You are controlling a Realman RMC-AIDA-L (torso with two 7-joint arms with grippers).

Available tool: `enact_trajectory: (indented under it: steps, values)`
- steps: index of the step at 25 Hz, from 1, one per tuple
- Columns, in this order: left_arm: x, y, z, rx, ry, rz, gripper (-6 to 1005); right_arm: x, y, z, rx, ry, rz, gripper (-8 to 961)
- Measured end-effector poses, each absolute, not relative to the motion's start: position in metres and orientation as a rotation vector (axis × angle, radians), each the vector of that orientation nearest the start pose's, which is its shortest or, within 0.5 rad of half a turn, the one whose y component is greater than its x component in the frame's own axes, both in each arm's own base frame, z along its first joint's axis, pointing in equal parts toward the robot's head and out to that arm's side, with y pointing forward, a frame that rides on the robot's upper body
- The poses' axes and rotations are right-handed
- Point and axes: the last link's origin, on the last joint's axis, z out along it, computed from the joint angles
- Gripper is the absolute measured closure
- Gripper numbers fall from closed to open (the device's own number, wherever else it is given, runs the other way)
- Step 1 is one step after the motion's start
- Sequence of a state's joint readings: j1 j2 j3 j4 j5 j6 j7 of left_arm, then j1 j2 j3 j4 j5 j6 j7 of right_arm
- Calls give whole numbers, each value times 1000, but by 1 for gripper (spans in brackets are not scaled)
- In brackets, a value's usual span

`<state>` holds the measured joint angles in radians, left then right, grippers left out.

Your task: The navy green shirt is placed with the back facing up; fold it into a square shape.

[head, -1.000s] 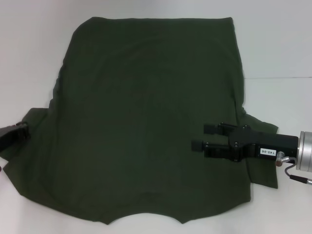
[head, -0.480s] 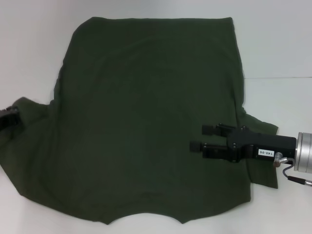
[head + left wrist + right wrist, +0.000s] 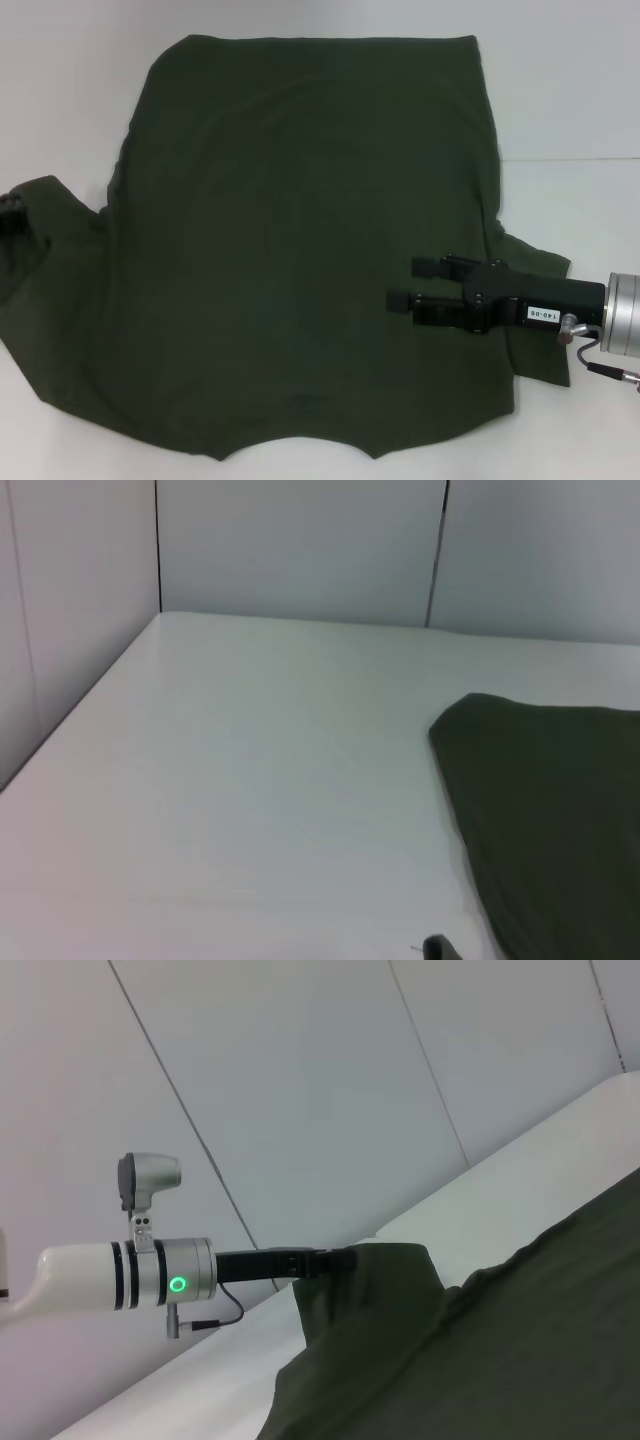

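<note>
The navy green shirt (image 3: 310,250) lies spread on the white table (image 3: 570,90), back up, and covers most of it from the far edge to the near edge. The right gripper (image 3: 415,282) lies low over the cloth near the right side, its two fingers apart and holding nothing. I judge it is there to keep the body of the shirt flat while the other side is folded.

At the left edge the left gripper (image 3: 345,1260) has its jaws closed on the left sleeve and holds it lifted. This shows clearly only in the right wrist view, where the sleeve hangs from the fingers above the table. The head view gives only a dark bit at the picture's border. The left wrist view shows one shirt corner and bare table.
</note>
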<state>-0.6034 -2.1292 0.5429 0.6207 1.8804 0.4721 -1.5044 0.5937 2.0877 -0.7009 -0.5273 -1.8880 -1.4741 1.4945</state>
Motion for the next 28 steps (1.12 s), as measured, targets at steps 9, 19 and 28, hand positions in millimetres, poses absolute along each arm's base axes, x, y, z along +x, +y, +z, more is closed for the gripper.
enact_trajectory:
  steps: [9, 19, 28]
  values:
    - [-342, 425, 59, -1635, -979, -341, 985, 242, 347, -20, -2638, 865, 879, 56]
    - [-331, 428, 55, -1663, -958, -360, 985, 243, 346, -20, -2638, 867, 877, 56]
    - [-311, 420, 43, -1798, -964, -493, 984, 245, 345, -20, -2635, 872, 876, 56]
